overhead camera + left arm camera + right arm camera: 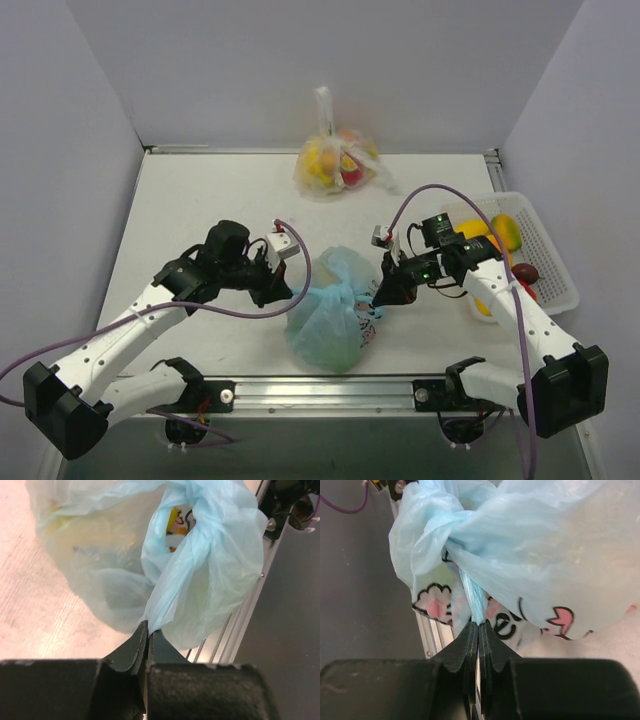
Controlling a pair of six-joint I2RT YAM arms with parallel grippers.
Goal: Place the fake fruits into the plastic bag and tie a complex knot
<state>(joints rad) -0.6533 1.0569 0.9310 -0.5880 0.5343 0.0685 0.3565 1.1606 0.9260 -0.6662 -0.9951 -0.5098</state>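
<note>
The light-blue plastic bag [330, 320] with pink-and-black print sits bulging near the table's front edge, between my arms. Its handles are drawn together into a twist [347, 291] on top. My left gripper [281, 292] is shut on one handle end [160, 610] at the bag's left. My right gripper [380, 296] is shut on the other handle end [476, 602] at the bag's right. Yellow fruit [174, 519] shows faintly through the plastic [210, 570]. The knot [451, 545] is a bunched crossing seen close in the right wrist view.
A clear bag of fruits [335, 163] with a white twisted neck stands at the back. A white basket [545, 262] at the right holds an orange-yellow fruit [505, 232] and a dark red one [527, 272]. The metal rail [330, 390] runs along the front edge.
</note>
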